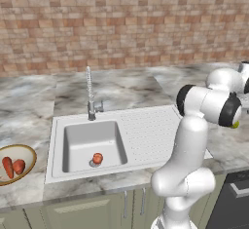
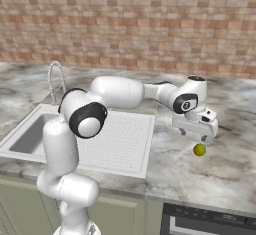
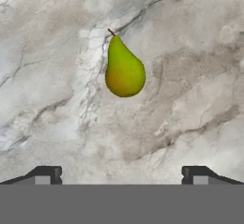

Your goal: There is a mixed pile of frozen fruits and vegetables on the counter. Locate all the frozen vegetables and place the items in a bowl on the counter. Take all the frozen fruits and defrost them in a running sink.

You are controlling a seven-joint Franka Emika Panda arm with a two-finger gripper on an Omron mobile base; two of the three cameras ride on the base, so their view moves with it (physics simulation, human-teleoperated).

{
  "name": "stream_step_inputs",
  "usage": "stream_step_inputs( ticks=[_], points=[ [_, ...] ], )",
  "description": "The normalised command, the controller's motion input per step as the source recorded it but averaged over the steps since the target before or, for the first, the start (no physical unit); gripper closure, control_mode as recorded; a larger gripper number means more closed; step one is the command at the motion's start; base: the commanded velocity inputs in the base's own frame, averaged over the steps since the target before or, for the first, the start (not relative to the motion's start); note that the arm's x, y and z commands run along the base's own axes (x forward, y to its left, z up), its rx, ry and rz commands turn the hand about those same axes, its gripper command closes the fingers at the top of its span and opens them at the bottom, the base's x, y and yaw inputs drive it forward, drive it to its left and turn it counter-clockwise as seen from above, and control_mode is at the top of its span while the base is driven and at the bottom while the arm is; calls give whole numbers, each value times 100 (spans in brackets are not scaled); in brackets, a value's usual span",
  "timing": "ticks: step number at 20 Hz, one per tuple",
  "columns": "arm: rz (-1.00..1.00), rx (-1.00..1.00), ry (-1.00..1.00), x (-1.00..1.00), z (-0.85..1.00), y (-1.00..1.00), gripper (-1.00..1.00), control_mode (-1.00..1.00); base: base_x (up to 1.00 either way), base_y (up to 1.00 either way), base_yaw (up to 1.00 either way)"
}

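My gripper point(image 2: 194, 135) hangs open just above the marbled counter point(image 2: 230, 169), right of the sink point(image 2: 120, 139). The yellow-green fruit point(image 2: 199, 150) lies on the stone just below and in front of the fingers. Seen from the hand, it is pear-shaped point(image 3: 124, 70) and lies ahead of my open gripper point(image 3: 121, 175), untouched. The red-orange ball point(image 1: 97, 158) rests in the sink point(image 1: 146, 135) basin near the drain. At the far left the bowl point(image 1: 33, 154) holds the two orange-red vegetable pieces, one long point(image 1: 7, 167) and one stubby point(image 1: 18, 165).
A tall chrome spring-neck faucet point(image 1: 90, 94) stands behind the basin. A brick wall point(image 1: 121, 23) closes off the back of the counter. A dark appliance front point(image 2: 210, 219) sits below the counter edge at the right. My arm reaches across the drainboard.
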Motion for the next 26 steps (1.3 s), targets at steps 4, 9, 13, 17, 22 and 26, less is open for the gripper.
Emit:
stream_step_inputs(
  ticks=[4, 9, 13, 17, 22, 26],
  points=[
    [2, 0, -11, 34, -27, -37, -100, -100, 0, 0, 0],
    [3, 0, -16, 32, -26, -21, -100, -100, 0, 0, 0],
    [1, -1, -2, 1, -35, -2, -100, -100, 0, 0, 0],
    [1, -5, 11, 6, -36, 8, -100, -100, 0, 0, 0],
    [1, -3, 5, 20, -25, 10, -100, -100, 0, 0, 0],
    [0, 0, 0, 37, -15, -2, -100, -100, 0, 0, 0]
  ],
)
